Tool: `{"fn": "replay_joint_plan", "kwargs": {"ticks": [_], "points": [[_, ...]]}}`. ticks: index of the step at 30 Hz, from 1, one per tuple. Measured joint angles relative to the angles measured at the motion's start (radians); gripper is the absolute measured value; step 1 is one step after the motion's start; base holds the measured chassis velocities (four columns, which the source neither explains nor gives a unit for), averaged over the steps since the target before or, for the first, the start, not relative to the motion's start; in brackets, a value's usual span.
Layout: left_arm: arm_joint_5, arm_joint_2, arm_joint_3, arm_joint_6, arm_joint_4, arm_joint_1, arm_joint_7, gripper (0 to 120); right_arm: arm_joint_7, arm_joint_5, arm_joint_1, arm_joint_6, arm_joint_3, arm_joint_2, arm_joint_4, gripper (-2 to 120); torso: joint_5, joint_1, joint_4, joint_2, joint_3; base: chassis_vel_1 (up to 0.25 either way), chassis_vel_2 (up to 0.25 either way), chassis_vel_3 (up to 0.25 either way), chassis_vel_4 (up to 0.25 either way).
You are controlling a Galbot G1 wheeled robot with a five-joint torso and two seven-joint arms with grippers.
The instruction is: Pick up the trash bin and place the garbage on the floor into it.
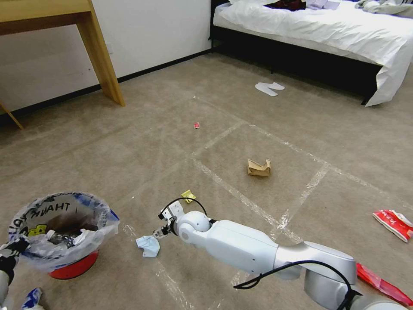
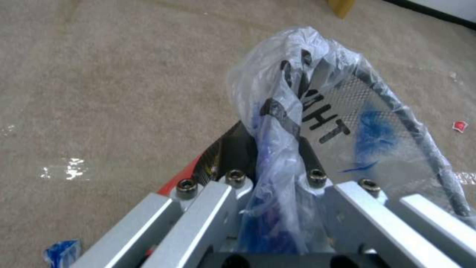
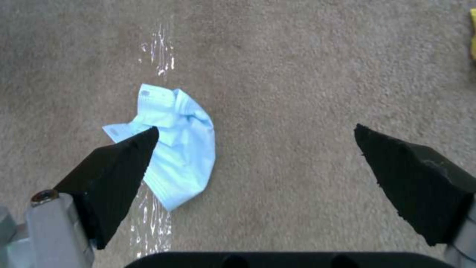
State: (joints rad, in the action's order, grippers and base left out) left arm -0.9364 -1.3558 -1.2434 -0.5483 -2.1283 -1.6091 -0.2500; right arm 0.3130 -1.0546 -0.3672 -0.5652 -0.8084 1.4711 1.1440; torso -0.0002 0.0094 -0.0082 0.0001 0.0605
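Observation:
The trash bin [image 1: 64, 234], a red bucket lined with a printed clear bag, hangs just above the floor at my lower left with litter inside. My left gripper [image 1: 10, 254] is shut on its near rim; the left wrist view shows the bag and rim [image 2: 317, 111] pinched in the left gripper [image 2: 275, 178]. A crumpled pale blue piece of garbage [image 1: 148, 246] lies on a tape line. My right gripper [image 1: 162, 231] hovers just above it, open. In the right wrist view the blue piece [image 3: 181, 145] lies beside one fingertip [image 3: 131, 156], off centre from the right gripper [image 3: 255, 134].
More garbage lies on the carpet: a yellow scrap [image 1: 188, 196], a brown paper bag [image 1: 259, 168], a small red wrapper [image 1: 196, 125] and larger red wrappers [image 1: 393, 224] at the right. White slippers [image 1: 269, 88] lie near the bed [image 1: 322, 34]. A desk leg [image 1: 103, 60] stands far left.

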Motion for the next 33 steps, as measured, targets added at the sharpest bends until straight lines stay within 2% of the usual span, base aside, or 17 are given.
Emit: {"fn": "replay_joint_plan", "kwargs": {"ticks": [10, 23, 33], "points": [[-0.001, 0.0, -0.003, 0.002, -0.002, -0.001, 0.0, 5, -0.029, 0.045, -0.029, 0.017, -0.026, 0.054, -0.082, 100, 0.0, 0.0, 0.0, 0.0, 0.0, 0.0, 0.0, 0.0, 0.0], [-0.009, -0.002, -0.011, 0.005, -0.003, 0.002, 0.0, 5, -0.041, 0.087, -0.029, 0.021, -0.071, 0.107, -0.125, 100, 0.0, 0.0, 0.0, 0.0, 0.0, 0.0, 0.0, 0.0, 0.0], [-0.012, -0.002, -0.013, 0.008, -0.004, 0.001, 0.002, 5, -0.048, 0.114, -0.035, 0.027, -0.085, 0.112, -0.148, 100, 0.0, 0.0, 0.0, 0.0, 0.0, 0.0, 0.0, 0.0, 0.0]]}}
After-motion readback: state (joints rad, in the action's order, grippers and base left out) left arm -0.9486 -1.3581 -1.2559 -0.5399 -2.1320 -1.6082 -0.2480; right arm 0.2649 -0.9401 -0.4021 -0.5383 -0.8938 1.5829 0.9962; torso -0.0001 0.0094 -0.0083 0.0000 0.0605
